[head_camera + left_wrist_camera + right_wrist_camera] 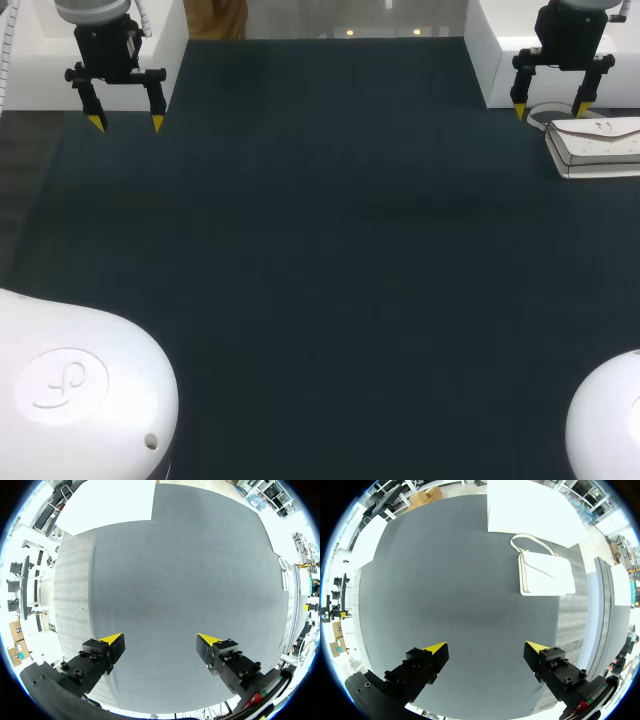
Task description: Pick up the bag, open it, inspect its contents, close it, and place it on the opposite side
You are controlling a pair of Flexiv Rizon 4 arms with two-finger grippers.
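A white handbag point(596, 147) with a flap and a thin strap lies flat on the dark table at the far right edge. My right gripper point(550, 108) hangs open just behind and left of it, touching nothing. From the right wrist, the bag point(545, 575) lies well ahead of the open gripper point(486, 652), off to one side, its strap point(532, 542) looped on the mat. My left gripper point(125, 122) hangs open over the far left corner. In the left wrist view this gripper point(160, 645) has only bare mat between its fingers.
A dark mat point(320, 260) covers the table. White blocks stand at the far left corner point(165, 50) and far right corner point(500, 50). My arms' white bases point(80, 390) fill the near corners.
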